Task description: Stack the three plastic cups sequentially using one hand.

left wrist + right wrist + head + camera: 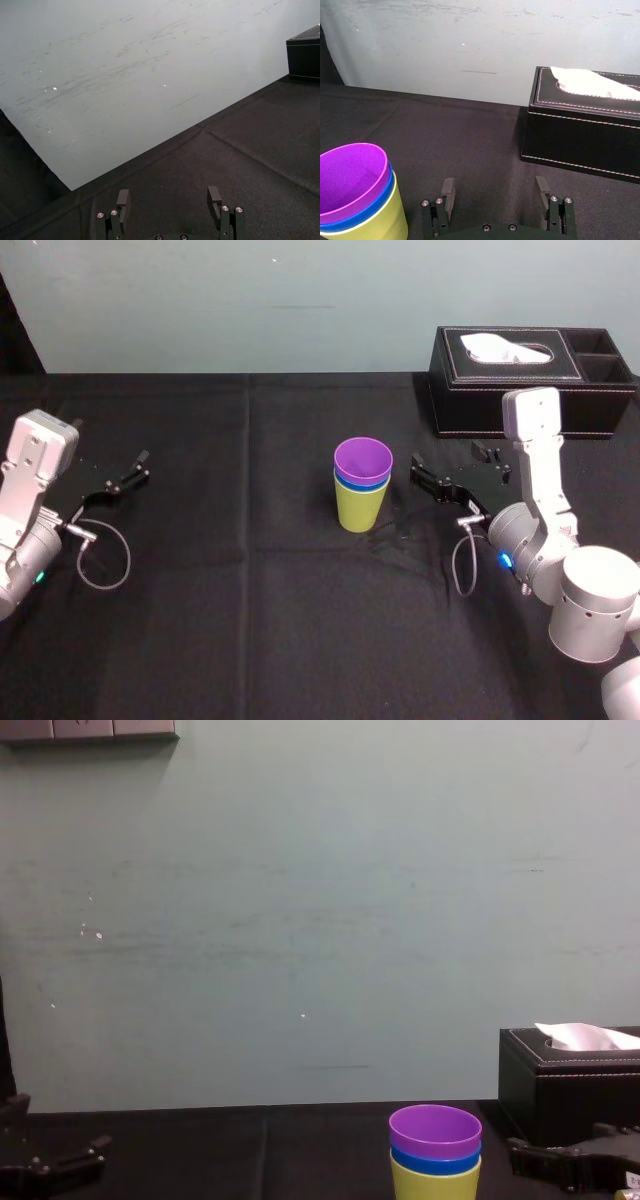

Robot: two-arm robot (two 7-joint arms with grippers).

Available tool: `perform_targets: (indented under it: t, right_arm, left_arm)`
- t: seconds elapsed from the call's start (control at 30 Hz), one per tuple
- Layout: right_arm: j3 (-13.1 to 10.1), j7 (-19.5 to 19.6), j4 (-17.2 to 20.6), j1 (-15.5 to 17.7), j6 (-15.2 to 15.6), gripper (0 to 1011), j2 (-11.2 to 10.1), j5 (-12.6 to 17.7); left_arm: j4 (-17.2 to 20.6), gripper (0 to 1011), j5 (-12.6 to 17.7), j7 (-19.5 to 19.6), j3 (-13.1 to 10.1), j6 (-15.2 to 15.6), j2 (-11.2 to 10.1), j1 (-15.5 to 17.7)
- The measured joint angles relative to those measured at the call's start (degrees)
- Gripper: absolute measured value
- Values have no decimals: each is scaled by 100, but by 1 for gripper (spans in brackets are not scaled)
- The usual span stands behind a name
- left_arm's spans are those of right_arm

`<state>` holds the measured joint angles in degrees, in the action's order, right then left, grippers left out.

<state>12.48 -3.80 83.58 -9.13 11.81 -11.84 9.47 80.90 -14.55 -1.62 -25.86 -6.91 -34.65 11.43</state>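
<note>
The three plastic cups [362,485] stand nested upright at the middle of the table [250,630], purple in blue in yellow-green. Your left gripper [138,468] hangs spread and empty, well apart on their left. Your right gripper [416,472], also spread and empty, sits just beside them, the nearer one.

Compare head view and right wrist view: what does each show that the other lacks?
Head view, not the wrist: the left end effector, open, parked at left, and the tissue box's two side compartments. Wrist view, not the head: the right end effector's open gap from behind, empty, beside the cups. Both: purple cup inside the blue cup inside the yellow-green cup, plus the box.
</note>
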Motion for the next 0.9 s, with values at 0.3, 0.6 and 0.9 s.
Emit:
perform_targets:
  t: [0.3,0.6,0.9]
  right_arm:
    - [0,0,0,0,0,1004,0,0]
    - [0,0,0,0,0,1004,0,0]
    - [0,0,0,0,0,1004,0,0]
  left_arm:
    - [0,1011,0,0,0,0,0,0]
    - [0,1011,0,0,0,0,0,0]
    - [0,1011,0,0,0,0,0,0]
